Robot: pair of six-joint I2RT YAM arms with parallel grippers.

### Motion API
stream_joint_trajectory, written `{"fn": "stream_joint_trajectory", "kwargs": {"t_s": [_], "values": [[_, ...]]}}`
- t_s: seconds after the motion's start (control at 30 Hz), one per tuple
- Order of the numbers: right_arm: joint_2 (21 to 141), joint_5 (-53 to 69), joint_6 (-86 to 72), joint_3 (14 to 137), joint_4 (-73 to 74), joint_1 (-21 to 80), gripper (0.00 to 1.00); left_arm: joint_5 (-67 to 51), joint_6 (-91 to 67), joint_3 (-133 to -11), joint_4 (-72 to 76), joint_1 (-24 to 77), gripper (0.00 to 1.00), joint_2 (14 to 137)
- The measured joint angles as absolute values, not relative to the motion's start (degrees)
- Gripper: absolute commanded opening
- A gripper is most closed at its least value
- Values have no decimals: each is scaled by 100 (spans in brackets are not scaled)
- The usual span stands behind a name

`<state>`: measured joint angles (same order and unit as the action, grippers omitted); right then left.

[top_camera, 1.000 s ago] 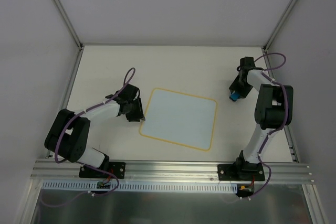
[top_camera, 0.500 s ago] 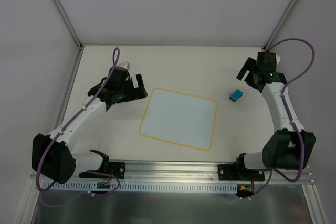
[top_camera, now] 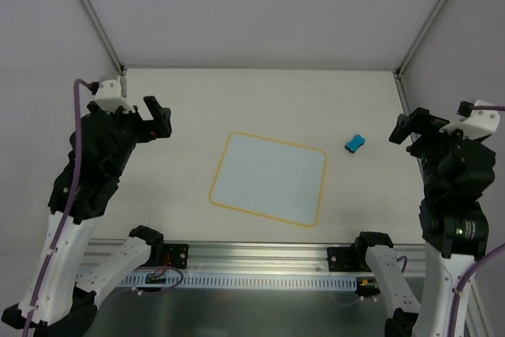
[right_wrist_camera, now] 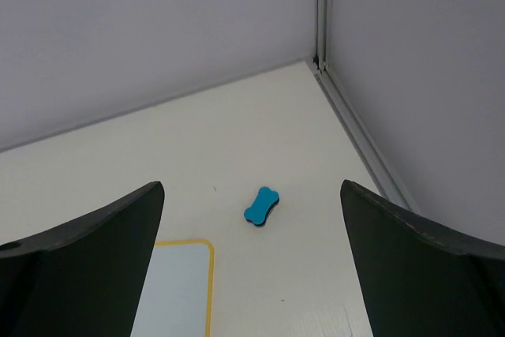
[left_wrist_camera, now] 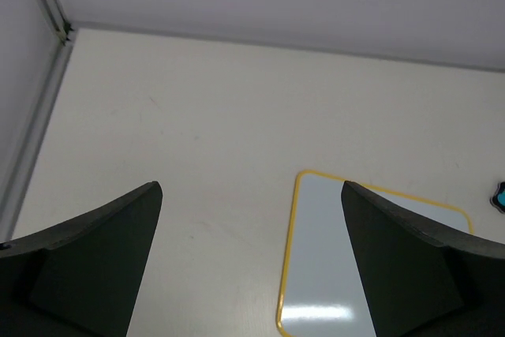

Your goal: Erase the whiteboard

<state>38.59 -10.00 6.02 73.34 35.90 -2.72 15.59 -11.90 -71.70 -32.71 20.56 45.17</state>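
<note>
The whiteboard lies flat in the middle of the table, pale with a yellow border and no writing visible on it. It also shows in the left wrist view as the whiteboard and in the right wrist view as the whiteboard. A small blue bone-shaped eraser lies on the table off its far right corner, with nothing touching it. My left gripper hangs high over the left side, open and empty. My right gripper hangs high on the right, open and empty, above and right of the eraser.
White walls enclose the table on three sides, with metal posts at the far corners. An aluminium rail carrying both arm bases runs along the near edge. A metal strip edges the table's right side.
Both arms have risen up and back from the table. The right gripper opened and left the eraser lying there. The left gripper opened and came away from the whiteboard's left edge.
</note>
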Motion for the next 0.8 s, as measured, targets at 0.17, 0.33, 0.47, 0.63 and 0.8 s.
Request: {"fn": "stream_joint_trajectory", "kwargs": {"t_s": [0.17, 0.33, 0.47, 0.63, 0.8], "values": [[2978, -906, 862, 7360, 3649, -246, 99, 1900, -873, -7356, -3341, 2056, 99, 3710], [2438, -867, 1068, 7227, 3704, 5, 99, 2119, -613, -7356, -3398, 2056, 99, 3107], [2104, -965, 1236, 6976, 3736, 344, 99, 2255, -451, -7258, -3439, 2056, 99, 2705], [1839, -1168, 1382, 6676, 3756, 676, 99, 2453, -379, -6904, -3527, 2056, 99, 2322], [1728, -1308, 1446, 6532, 3758, 775, 99, 2388, -425, -6639, -3645, 2056, 99, 2143]]}}
